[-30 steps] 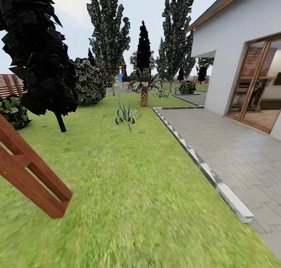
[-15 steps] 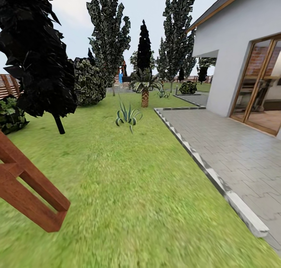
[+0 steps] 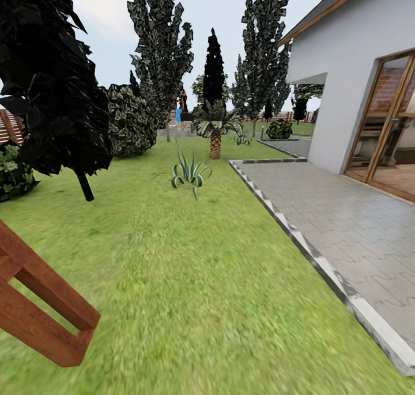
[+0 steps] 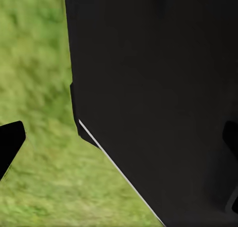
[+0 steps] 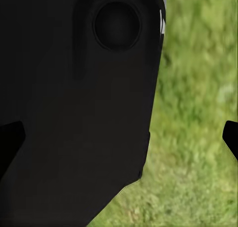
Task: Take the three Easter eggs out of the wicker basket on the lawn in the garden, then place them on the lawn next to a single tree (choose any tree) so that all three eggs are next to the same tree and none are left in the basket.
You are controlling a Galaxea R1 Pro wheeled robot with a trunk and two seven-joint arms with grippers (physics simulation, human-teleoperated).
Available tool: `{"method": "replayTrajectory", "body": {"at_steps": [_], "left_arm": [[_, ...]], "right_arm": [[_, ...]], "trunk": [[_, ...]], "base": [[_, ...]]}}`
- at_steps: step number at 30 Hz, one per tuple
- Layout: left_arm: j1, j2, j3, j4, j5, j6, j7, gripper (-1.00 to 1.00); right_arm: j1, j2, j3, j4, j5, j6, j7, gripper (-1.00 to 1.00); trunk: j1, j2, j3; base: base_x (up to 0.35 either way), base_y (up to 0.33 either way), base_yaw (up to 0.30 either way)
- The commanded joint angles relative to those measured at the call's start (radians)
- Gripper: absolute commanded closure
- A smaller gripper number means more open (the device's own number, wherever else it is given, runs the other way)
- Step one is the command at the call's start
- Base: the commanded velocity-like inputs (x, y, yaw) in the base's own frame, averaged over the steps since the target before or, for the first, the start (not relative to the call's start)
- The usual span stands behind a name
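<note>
Green mottled lawn [image 3: 190, 280] spread ahead; dark-crowned tree with leaning black trunk [image 3: 85, 185] stood far left on it. Wrist views showed grass beneath black robot body; jaws' state indiscernible.

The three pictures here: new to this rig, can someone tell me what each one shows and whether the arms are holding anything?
You are driving a wheeled robot with two arms, simulated. The big picture comes from its head camera, looking across the lawn. A dark-leaved tree with a leaning trunk stands on the left, a spiky agave ahead, a short palm beyond it. A paved patio and the house are on the right, and a red-brown wooden frame at lower left.

The two small pictures come from cameras at each wrist. Both look down at grass past dark robot bodywork. The dark fingertips at the picture edges stand wide apart with nothing between them. No basket or eggs are visible.
</note>
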State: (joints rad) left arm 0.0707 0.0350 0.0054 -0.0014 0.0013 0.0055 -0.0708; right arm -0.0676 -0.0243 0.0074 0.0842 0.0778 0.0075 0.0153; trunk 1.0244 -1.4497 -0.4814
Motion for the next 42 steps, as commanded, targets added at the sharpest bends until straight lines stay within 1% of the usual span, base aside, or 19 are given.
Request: {"method": "replayTrajectory", "body": {"at_steps": [1,42], "left_arm": [[0.000,0.000,0.001,0.000,0.000,0.001,-0.004,-1.00],[0.000,0.000,0.001,0.000,0.000,0.001,-0.003,-1.00]], "right_arm": [[-0.001,0.000,0.000,0.002,0.008,0.001,0.002,-1.00],[0.000,0.000,0.000,0.002,0.008,0.000,0.003,-1.00]], "trunk": [[0.001,0.000,-0.001],[0.001,0.000,-0.001]], "base": [[0.333,0.100,0.000],[0.333,0.099,0.000]]}}
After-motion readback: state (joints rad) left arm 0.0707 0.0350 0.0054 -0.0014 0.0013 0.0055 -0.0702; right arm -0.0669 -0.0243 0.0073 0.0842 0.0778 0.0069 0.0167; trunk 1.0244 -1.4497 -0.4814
